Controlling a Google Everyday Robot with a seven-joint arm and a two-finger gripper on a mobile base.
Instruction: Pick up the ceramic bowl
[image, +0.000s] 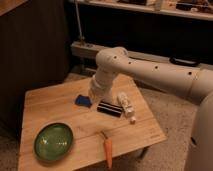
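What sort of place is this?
Probably a lab or test room: a wooden table holds a green bowl and a carrot, with shelving behind. The gripper hangs over the table's middle.

Table (55, 102): ceramic bowl (53, 142), carrot (108, 150), blue pad (83, 101), black bar (109, 109), bottle (125, 104); claw (96, 95) above.

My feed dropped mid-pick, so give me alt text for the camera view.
The white arm reaches down over the wooden table, its gripper near a blue object and a black bar, apart from the green ceramic bowl at the front left of the picture. A carrot lies at the front edge, a white bottle beside the bar.
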